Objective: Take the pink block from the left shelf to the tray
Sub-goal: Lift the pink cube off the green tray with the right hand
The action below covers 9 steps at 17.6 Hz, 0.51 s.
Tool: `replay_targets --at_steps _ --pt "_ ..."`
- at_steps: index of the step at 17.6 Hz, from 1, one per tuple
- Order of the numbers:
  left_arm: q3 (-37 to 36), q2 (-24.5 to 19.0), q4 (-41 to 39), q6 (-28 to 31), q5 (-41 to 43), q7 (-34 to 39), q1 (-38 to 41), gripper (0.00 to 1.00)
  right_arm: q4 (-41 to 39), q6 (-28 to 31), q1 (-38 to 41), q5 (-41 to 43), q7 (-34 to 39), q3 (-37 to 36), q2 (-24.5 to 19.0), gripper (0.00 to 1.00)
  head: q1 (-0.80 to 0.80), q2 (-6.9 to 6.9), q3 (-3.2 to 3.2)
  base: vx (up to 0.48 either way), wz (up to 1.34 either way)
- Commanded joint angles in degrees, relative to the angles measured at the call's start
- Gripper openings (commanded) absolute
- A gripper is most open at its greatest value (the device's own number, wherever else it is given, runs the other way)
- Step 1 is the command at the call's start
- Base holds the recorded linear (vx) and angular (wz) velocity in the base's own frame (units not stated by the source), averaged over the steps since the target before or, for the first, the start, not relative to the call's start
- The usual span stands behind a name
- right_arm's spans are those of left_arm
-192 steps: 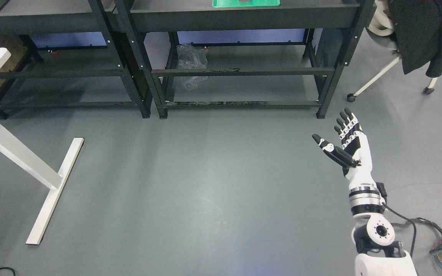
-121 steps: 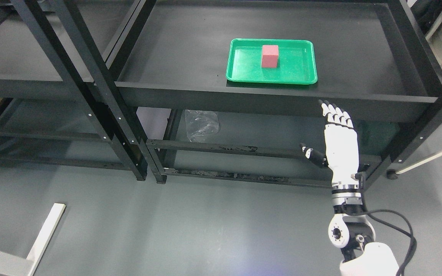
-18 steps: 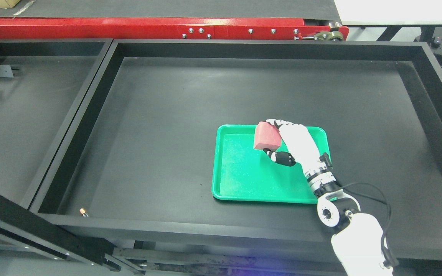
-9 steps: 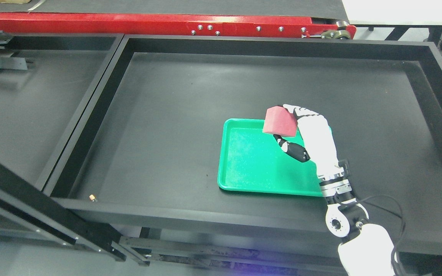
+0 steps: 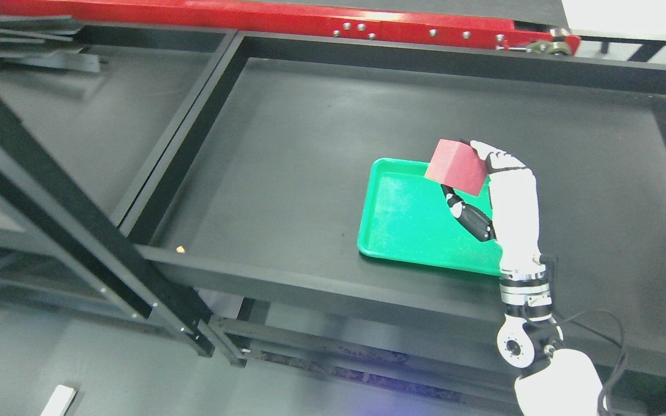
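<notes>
My right hand (image 5: 472, 185) holds the pink block (image 5: 457, 166) between its white fingers (image 5: 498, 160) on top and its black thumb (image 5: 472, 219) underneath. The block hangs tilted in the air above the far right part of the green tray (image 5: 408, 225). That tray lies on the black top of the right shelf (image 5: 310, 150) and holds nothing else. The white forearm rises from the lower right corner. No left arm shows.
The left shelf (image 5: 113, 121) adjoins the right one across a black divider rail (image 5: 188, 133). A black diagonal post (image 5: 50, 190) crosses the left foreground. A red beam (image 5: 287, 20) runs along the back. A small object (image 5: 180, 249) lies at the shelf's front left corner.
The camera has swung, shifting the whole scene right and up. My right hand has lifted the pink block higher off the tray, and the block now tilts more.
</notes>
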<state>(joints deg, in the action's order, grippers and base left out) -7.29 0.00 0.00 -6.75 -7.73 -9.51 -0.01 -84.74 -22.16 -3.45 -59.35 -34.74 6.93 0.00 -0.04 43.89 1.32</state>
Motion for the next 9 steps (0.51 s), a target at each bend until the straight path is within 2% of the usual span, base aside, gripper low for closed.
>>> replay_targets --at_steps 1,9 --pt "0.00 -1.00 -1.00 -0.02 0.00 0.01 1.15 1.00 -2.18 0.27 0.81 0.02 -2.26 -0.69 1.00 0.06 0.00 0.00 0.00 -0.103 0.29" --pt "0.00 -1.00 -1.00 -0.11 0.00 0.01 1.15 1.00 -2.09 0.45 1.43 0.02 -2.17 -0.69 1.00 0.06 0.00 0.00 0.00 -0.127 0.53"
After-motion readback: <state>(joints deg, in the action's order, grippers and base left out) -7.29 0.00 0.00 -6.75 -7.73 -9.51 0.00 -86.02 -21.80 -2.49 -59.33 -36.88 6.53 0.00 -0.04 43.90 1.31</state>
